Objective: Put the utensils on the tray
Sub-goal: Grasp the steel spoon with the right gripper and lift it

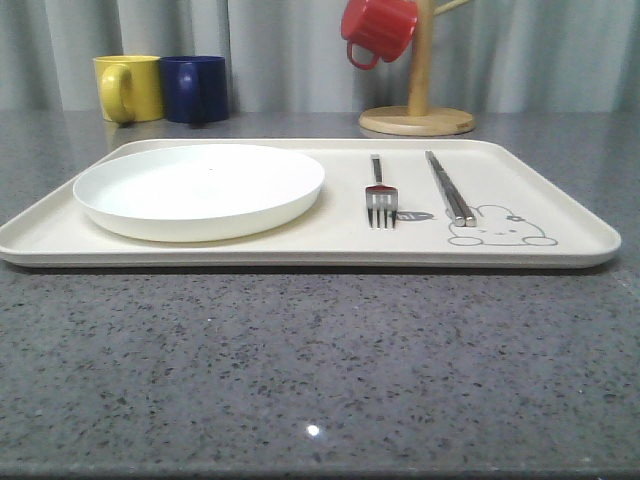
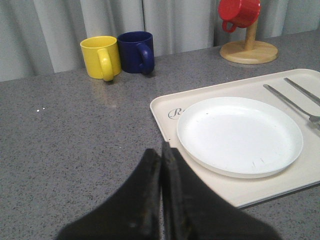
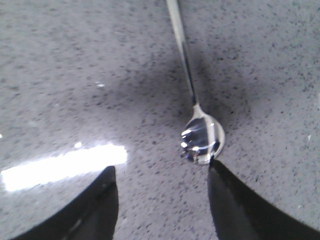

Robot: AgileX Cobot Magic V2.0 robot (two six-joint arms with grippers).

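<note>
Grey speckled stone counter (image 1: 320, 370) carries large cream rectangular tray (image 1: 560, 255) holding round white plate (image 1: 200, 190), silver metal fork (image 1: 380, 195), flat metal chopsticks (image 1: 448, 187); shiny metal spoon (image 3: 195, 115) lies on counter off-tray, bowl below spread-apart right gripper (image 3: 162, 192); left gripper (image 2: 161, 170) pinched closed, empty.
</note>
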